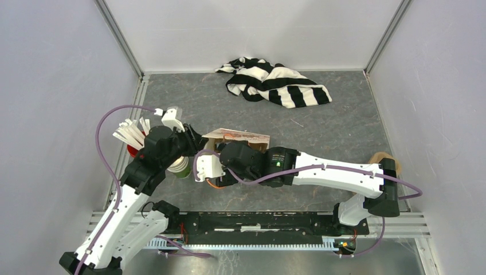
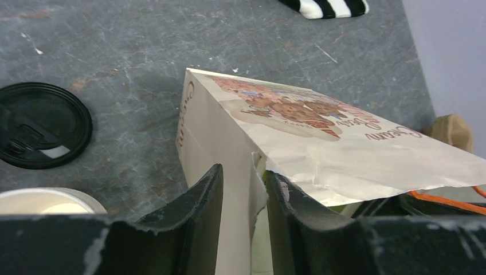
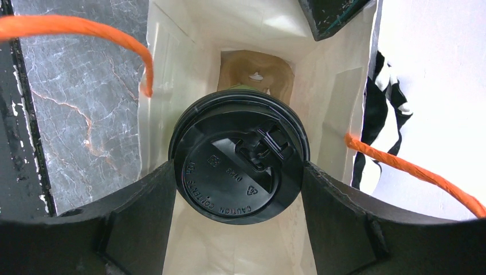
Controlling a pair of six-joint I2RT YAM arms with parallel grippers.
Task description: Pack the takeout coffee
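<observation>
The takeout coffee (image 3: 229, 172), seen from above by its round black lid, hangs in the open mouth of a white paper bag (image 3: 329, 97). My right gripper (image 3: 238, 172) is shut on it, one finger against each side of the lid. The bag (image 1: 238, 137) lies at the table's middle, with a printed picture on its side (image 2: 286, 109) and orange handles (image 3: 86, 26). My left gripper (image 2: 245, 172) is part open around the bag's torn rim, not yet shut on it. The left arm's finger (image 3: 329, 14) shows at the top of the right wrist view.
A stack of lidless green cups (image 1: 180, 167) stands by the left arm; its cream rim (image 2: 46, 200) sits next to a loose black lid (image 2: 40, 133). White sticks in a red holder (image 1: 130, 134) are at left. A striped cloth (image 1: 275, 83) lies at the back. A brown object (image 1: 381, 157) sits at right.
</observation>
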